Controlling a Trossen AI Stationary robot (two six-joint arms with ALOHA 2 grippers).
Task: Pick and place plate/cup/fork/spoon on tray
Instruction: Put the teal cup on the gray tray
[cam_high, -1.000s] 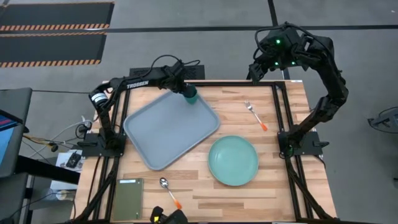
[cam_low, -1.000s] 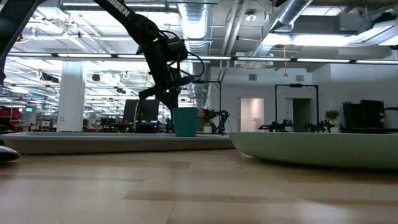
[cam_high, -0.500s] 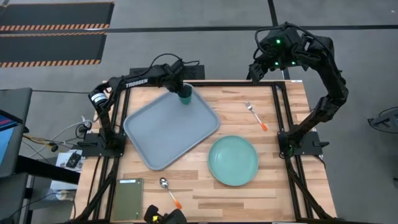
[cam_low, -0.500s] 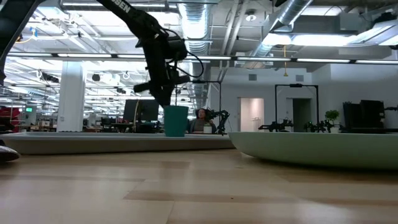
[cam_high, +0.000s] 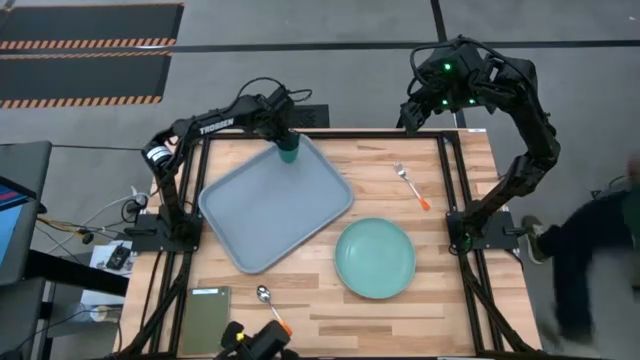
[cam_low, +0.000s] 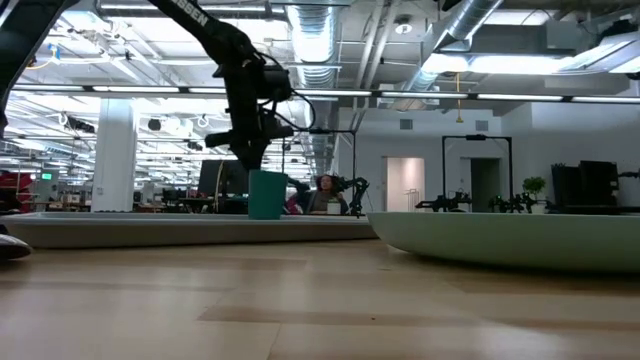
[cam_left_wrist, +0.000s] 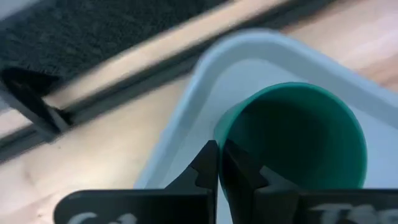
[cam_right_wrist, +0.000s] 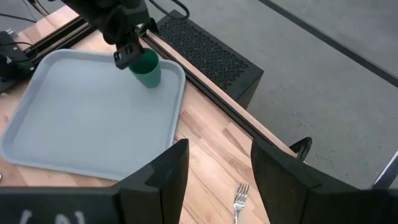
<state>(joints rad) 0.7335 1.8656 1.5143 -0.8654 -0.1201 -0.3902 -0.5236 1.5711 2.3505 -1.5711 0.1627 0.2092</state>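
Note:
The small dark green cup (cam_high: 288, 152) is upright over the far corner of the grey-blue tray (cam_high: 262, 215), and my left gripper (cam_left_wrist: 219, 152) is shut on it. Whether the cup's base touches the tray does not show. The mint plate (cam_high: 375, 258) lies on the table, right of the tray. The fork (cam_high: 410, 183) lies beyond the plate, and the spoon (cam_high: 270, 305) lies near the front edge. My right gripper (cam_right_wrist: 217, 180) stands open, high over the table's far right corner, with nothing in it. My left gripper pinches the cup's rim (cam_left_wrist: 219, 134) on the side toward the table's left edge. One finger (cam_left_wrist: 245, 177) is inside the cup and one finger (cam_left_wrist: 202, 171) is outside. The fingers come from above, slanting steeply down. The cup hangs upright below them (cam_low: 266, 194).
A dark olive flat rectangle (cam_high: 207, 318) lies at the near left corner. A dark device (cam_high: 255, 342) sits at the front edge. A person (cam_high: 590, 260) is beside the table's right side. Bare wood shows between the tray, plate and fork.
My left gripper has carried the cup toward the table's left edge, from the tray's far right rim to a spot inside its far corner. It has tipped somewhat. The cup has stayed upright at about the same height. A person has come into view at the right.

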